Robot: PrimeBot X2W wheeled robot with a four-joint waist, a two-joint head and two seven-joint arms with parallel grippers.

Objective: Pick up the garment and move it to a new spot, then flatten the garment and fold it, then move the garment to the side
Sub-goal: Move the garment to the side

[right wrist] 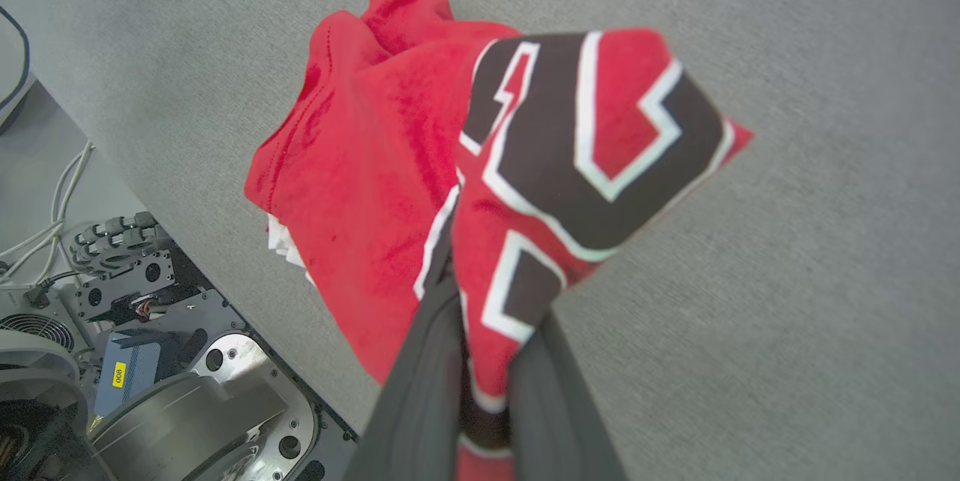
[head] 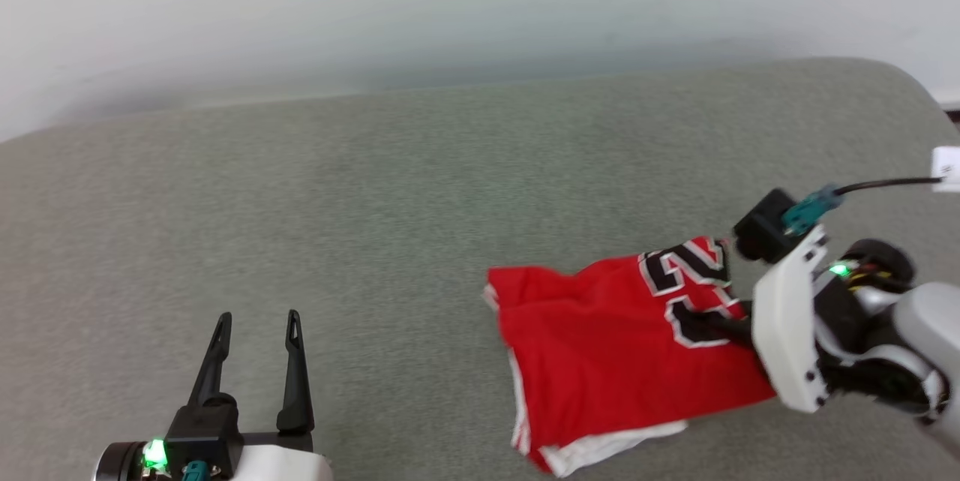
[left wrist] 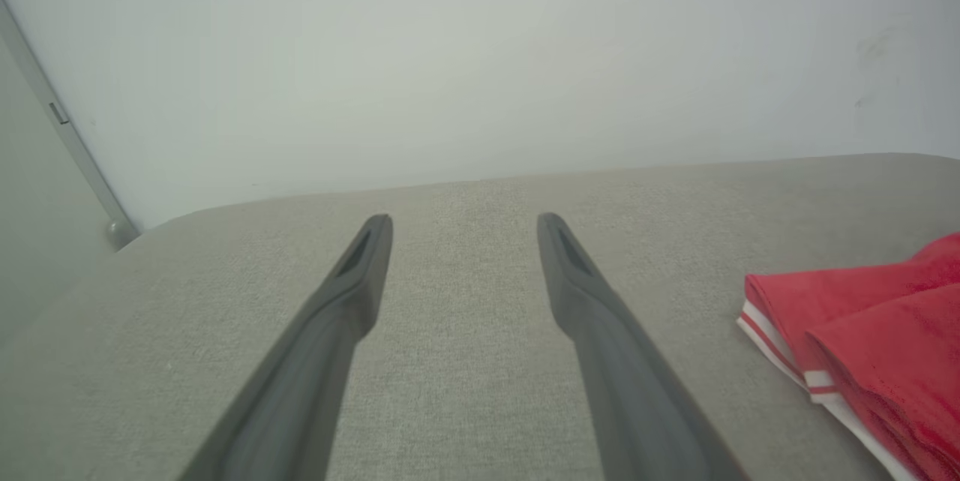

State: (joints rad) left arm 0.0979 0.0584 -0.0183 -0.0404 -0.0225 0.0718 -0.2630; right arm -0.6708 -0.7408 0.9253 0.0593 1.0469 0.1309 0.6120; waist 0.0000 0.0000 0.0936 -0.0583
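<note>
Red T-shirt (head: 600, 338), apparently part-folded: right gripper (right wrist: 495, 316) clamped on its black-and-white chest mark. Left gripper (head: 258, 316) spread, empty. Handling: lift clear of grey upholstered surface (head: 375, 188) before carrying, so the hem does not drag.

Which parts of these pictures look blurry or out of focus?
Head view: far wall hazy, right claw smeared. Left wrist view: long dark fingers of the left claw soften toward the lens. Right wrist view: black-and-white print on red soft-fabric T-shirt is crisp.

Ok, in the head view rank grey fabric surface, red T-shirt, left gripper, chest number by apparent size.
1. grey fabric surface
2. red T-shirt
3. left gripper
4. chest number
</note>
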